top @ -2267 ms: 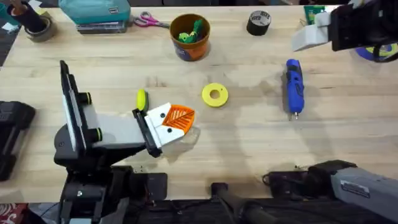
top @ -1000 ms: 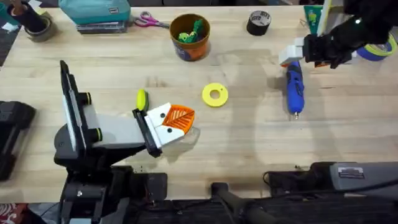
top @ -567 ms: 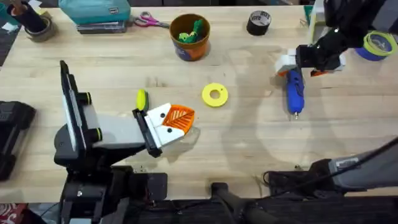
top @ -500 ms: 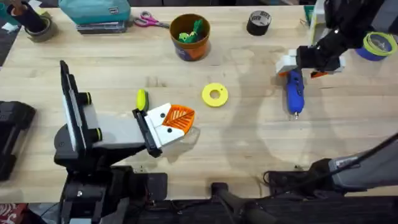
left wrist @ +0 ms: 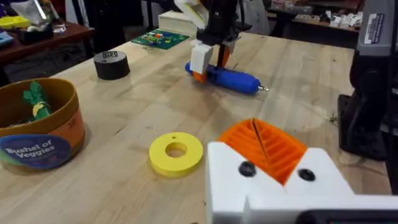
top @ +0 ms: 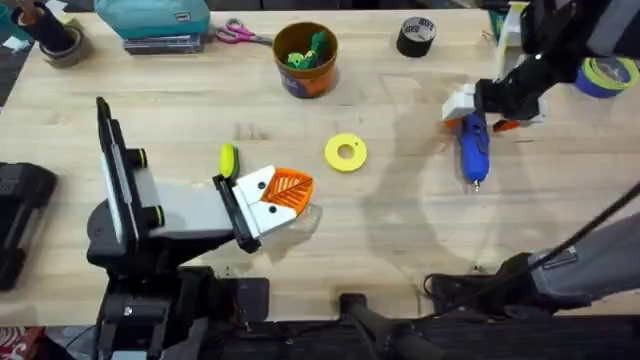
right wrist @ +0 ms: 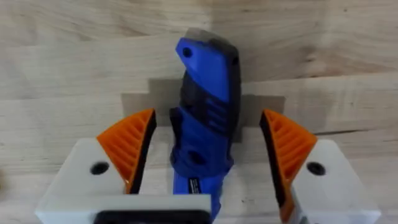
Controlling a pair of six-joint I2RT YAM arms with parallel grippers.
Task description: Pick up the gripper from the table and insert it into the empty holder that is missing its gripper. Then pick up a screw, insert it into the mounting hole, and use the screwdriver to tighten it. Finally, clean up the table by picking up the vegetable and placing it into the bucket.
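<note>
The screwdriver (top: 472,140) lies flat on the surface on the right side. The right gripper (right wrist: 211,152) sits over its back end, jaws wide open, one orange pad on each side, not touching. The left gripper (top: 285,195) is held well above the surface near the yellow ring (top: 346,152); its jaws are shut.

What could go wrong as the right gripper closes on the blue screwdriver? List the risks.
1. The right gripper is open astride the blue pen-shaped electric screwdriver near its rear end, so the pale tip may droop when lifted.
2. The round body sits nearer one orange ribbed pad, so closing could roll or shove it across the wooden table.
</note>
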